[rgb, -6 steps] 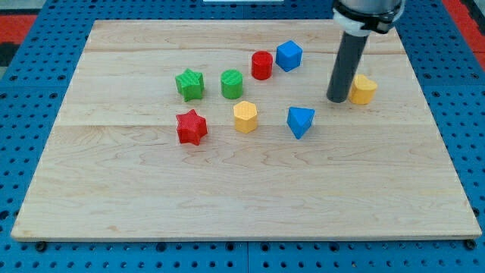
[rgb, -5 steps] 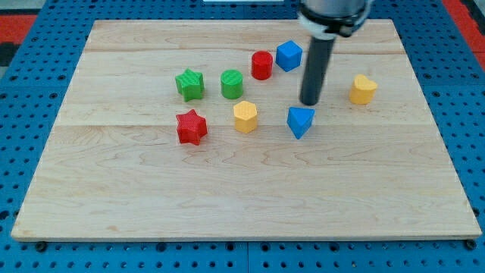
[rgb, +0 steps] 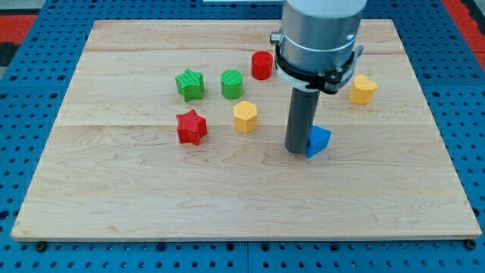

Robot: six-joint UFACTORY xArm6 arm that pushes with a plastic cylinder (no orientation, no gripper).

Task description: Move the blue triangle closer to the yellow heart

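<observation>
My tip (rgb: 297, 151) is down on the wooden board (rgb: 227, 205), right of its centre. I carry no hand or jaws, only a plain dark rod, so nothing is being gripped. The blue triangle (rgb: 319, 141) lies against the rod at its 3 o'clock, touching or all but touching; the rod covers the block's left edge, so I cannot confirm contact.

The yellow heart (rgb: 363, 89) sits at about 1 o'clock from the blue triangle, near it but clearly apart, with bare board between them.

At 9 o'clock from my tip, well apart, is the red star (rgb: 191, 127). At about 10 o'clock from my tip, closer in, is a yellow block (rgb: 245, 117), six-sided as far as I can judge.

Farther up the board, a green cylinder (rgb: 232, 83) stands at 11 o'clock from the yellow block, and a green star (rgb: 189, 84) is just beside it at its 9 o'clock. A red cylinder (rgb: 262, 65) stands at 2 o'clock from the green cylinder, close against the left edge of my arm's housing (rgb: 317, 38) as viewed.

The housing hides the board directly behind it.
</observation>
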